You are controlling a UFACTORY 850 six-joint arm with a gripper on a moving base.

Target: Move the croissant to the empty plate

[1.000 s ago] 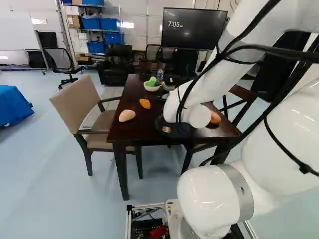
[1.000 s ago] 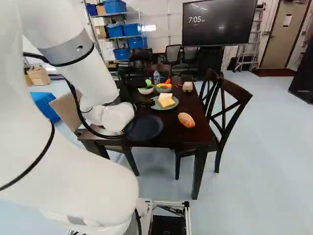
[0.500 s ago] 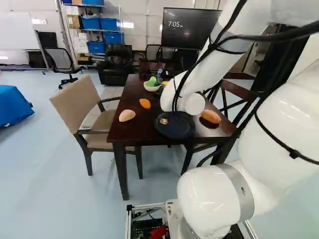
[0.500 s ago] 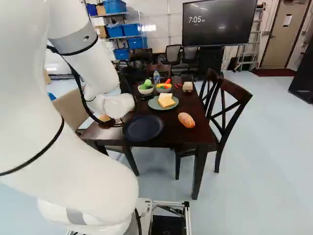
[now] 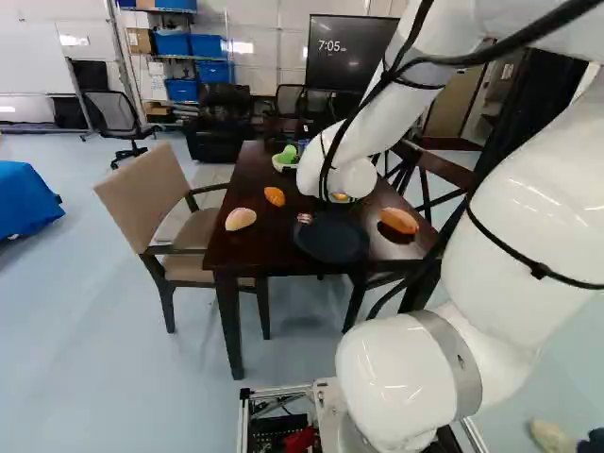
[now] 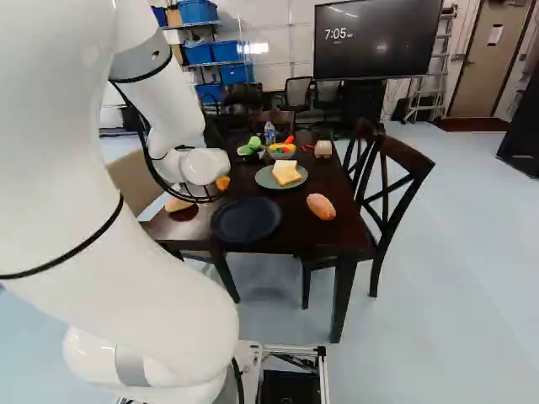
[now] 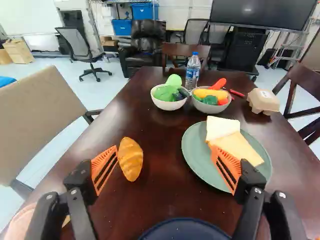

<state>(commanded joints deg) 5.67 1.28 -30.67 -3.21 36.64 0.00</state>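
We see the end effector [image 7: 164, 152] standing wide, holding nothing. The croissant [image 5: 275, 196] is on the table [image 5: 274, 238], slightly left of the left base view's middle. It lies ahead, toward the left finger, long axis mostly pointing forward; we judge a leftward shift is needed before closing across it.

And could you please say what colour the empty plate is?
The plate is dark blue, clearest in the wrist view.
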